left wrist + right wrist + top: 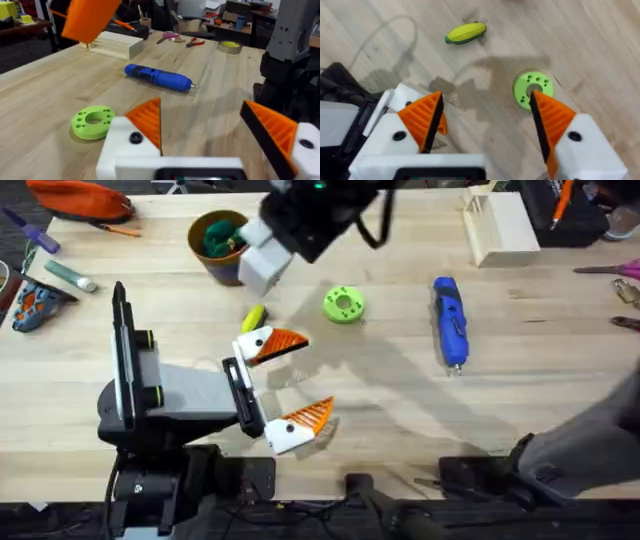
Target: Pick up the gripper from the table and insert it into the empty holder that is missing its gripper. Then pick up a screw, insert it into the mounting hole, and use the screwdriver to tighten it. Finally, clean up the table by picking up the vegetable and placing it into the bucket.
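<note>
Overhead: the left hand (292, 387) lies low over the worktop (520, 370), fingers spread, empty. The screwdriver (449, 319) lies lengthwise, tip toward the bases.

Right wrist: the right hand (487, 120), spread, hovers above the worktop.

one screwdriver (449, 320), one green dish (343, 305), one vegetable (254, 317) and one bucket (219, 246) sit on the table (540, 400). two grippers: left (291, 385), right (487, 125).

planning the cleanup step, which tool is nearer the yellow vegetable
Left. The left tool sits just beside the vegetable on the table; the right tool hovers above the worktop.
</note>
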Robot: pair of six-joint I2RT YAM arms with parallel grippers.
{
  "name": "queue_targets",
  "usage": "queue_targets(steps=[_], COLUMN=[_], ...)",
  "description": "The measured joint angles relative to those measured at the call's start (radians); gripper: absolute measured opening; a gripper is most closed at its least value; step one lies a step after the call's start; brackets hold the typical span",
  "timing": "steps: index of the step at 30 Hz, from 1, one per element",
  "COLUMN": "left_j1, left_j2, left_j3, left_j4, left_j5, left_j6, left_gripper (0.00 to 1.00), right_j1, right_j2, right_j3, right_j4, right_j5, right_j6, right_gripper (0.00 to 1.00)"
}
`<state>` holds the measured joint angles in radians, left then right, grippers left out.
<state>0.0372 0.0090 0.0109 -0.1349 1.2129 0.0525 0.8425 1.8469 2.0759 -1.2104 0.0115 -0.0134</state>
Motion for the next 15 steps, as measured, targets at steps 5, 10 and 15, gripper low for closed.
queue_targets(steps=[5, 10, 15], left_j1=[0.000, 0.000, 0.000], left_j2=[0.000, 0.000, 0.000], left_j3=[0.000, 0.000, 0.000], left_j4=[0.000, 0.000, 0.000], left_j5=[0.000, 0.000, 0.000], left_j6=[0.000, 0.000, 0.000], left_gripper=[0.986, 0.985, 0.986], right_j1=[-0.055, -0.135, -0.209], right_j2=[-0.142, -0.265, -0.348], right_j3=[-0.162, -0.317, -0.453], right_j4=[0.067, 0.131, 0.143], right_j5=[-0.002, 0.001, 0.049], right_j6=[0.040, 0.110, 0.182], right_gripper=[0.993, 0.993, 0.992])
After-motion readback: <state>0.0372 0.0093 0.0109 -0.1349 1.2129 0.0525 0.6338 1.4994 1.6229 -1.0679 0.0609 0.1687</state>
